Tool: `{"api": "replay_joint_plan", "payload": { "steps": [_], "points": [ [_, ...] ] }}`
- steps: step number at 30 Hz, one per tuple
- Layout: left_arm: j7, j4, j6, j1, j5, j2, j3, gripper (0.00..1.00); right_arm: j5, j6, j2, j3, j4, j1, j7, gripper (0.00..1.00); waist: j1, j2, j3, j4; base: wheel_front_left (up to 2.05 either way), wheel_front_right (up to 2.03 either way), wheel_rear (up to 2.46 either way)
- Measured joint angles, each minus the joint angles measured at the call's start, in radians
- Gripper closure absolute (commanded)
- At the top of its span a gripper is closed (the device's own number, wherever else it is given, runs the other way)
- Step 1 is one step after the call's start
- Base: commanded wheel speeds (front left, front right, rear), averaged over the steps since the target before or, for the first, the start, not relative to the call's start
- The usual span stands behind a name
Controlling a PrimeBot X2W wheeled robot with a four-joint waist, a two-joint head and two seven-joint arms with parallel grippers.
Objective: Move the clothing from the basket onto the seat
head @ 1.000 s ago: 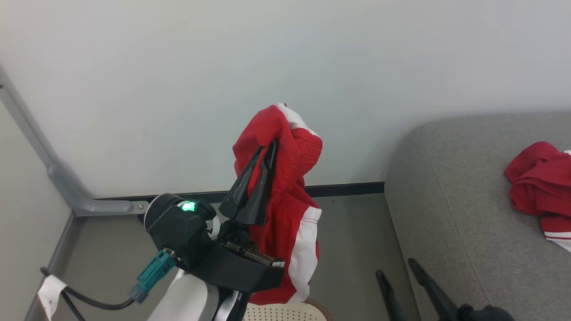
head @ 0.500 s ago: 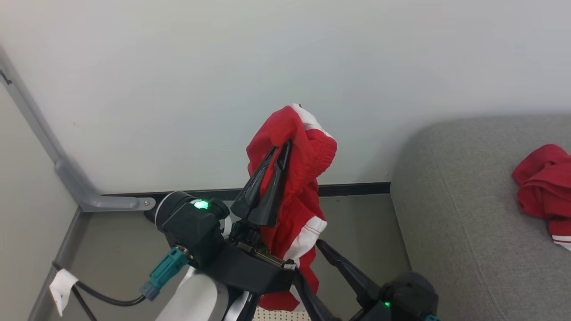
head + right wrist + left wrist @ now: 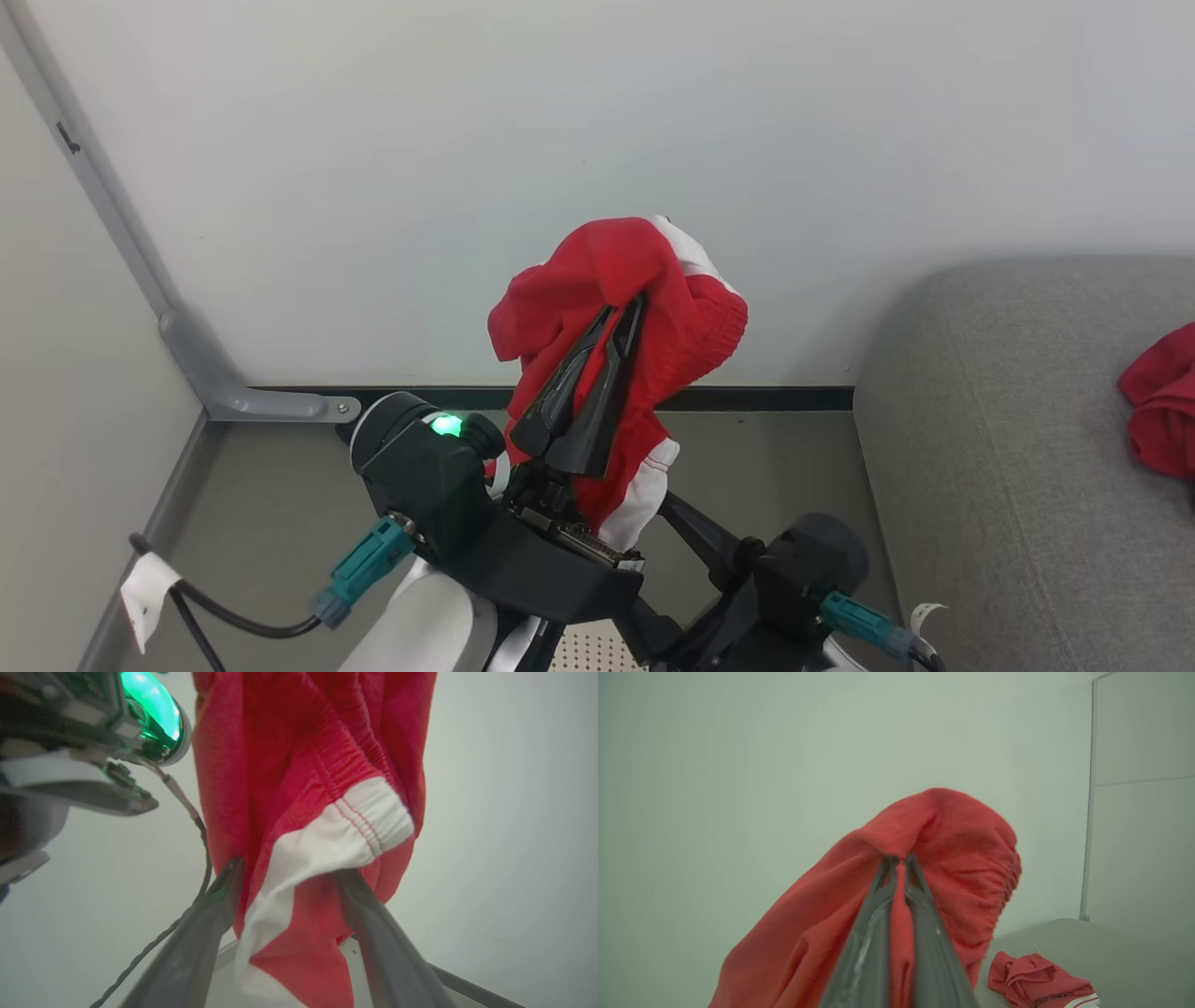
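My left gripper (image 3: 635, 303) is shut on a piece of red clothing (image 3: 672, 280) with white trim and holds it up in front of the wall; in the left wrist view the fabric (image 3: 966, 844) drapes over the closed fingertips (image 3: 899, 861). My right gripper (image 3: 287, 882) stands open below it, and the hanging red and white hem (image 3: 336, 840) falls between its two fingers. One dark finger (image 3: 695, 527) shows under the cloth. A sliver of the cream perforated basket (image 3: 586, 651) peeks out at the bottom edge. The grey seat (image 3: 1018, 439) lies to the right.
A second red garment (image 3: 1162, 411) lies crumpled on the seat, also seen as a bundle with a white-striped hem (image 3: 1036, 980). A pale wall stands close behind, with a grey rail (image 3: 233, 397) and dark baseboard at the floor. A black cable (image 3: 233, 621) trails at the lower left.
The camera has swung left, shifting the seat rightward. My right gripper came up from the lower right to under the hanging cloth. The garment now hangs shorter and more bunched.
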Motion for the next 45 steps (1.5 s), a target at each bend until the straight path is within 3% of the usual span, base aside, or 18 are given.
{"api": "replay_joint_plan", "payload": {
  "steps": [3, 5, 12, 19, 20, 25, 34, 45],
  "points": [
    [0.000, -0.007, 0.000, 0.000, 0.000, 0.000, -0.005, 1.00, 0.012, 0.003, 0.000, 0.017, 0.023, -0.022, -0.008, 0.00, 0.0000, 0.0000, 0.001, 0.004, 0.00, 0.00, 0.00],
    [0.000, -0.008, 0.003, 0.000, 0.000, 0.000, -0.008, 1.00, 0.018, 0.004, 0.000, 0.022, 0.031, -0.034, -0.018, 1.00, 0.0000, 0.0000, 0.001, 0.006, 0.00, 0.00, 0.00],
    [0.008, -0.012, 0.009, 0.000, -0.009, 0.000, -0.015, 1.00, 0.064, 0.002, 0.000, 0.060, 0.049, -0.056, -0.053, 1.00, 0.0000, 0.0000, 0.004, 0.009, 0.00, 0.00, 0.00],
    [0.018, -0.029, 0.013, 0.001, -0.009, 0.000, -0.025, 1.00, 0.089, -0.021, 0.000, 0.079, 0.060, -0.085, -0.085, 1.00, 0.0001, 0.0000, 0.012, 0.005, 0.00, 0.00, 0.00],
    [0.021, -0.029, 0.013, 0.001, -0.009, 0.000, -0.027, 0.95, 0.095, -0.021, -0.001, 0.078, 0.064, -0.091, -0.087, 1.00, 0.0001, 0.0001, 0.013, 0.004, 0.00, 0.00, 0.00],
    [0.037, -0.045, 0.021, 0.004, -0.009, 0.000, -0.040, 0.00, 0.104, -0.032, -0.001, 0.071, 0.072, -0.109, -0.096, 1.00, 0.0001, 0.0000, 0.026, -0.001, 0.00, 0.00, 0.00],
    [0.054, -0.070, 0.026, 0.016, -0.002, 0.006, -0.057, 0.00, 0.104, -0.045, -0.006, -0.008, 0.101, -0.158, -0.113, 1.00, 0.0001, 0.0000, 0.050, -0.025, 0.00, 0.00, 0.00],
    [0.089, -0.097, 0.035, 0.098, 0.050, 0.065, -0.114, 0.00, 0.103, -0.082, -0.110, -0.121, 0.096, -0.158, -0.126, 1.00, 0.0001, 0.0001, 0.076, -0.071, 0.00, 0.00, 0.00]
  ]
}}
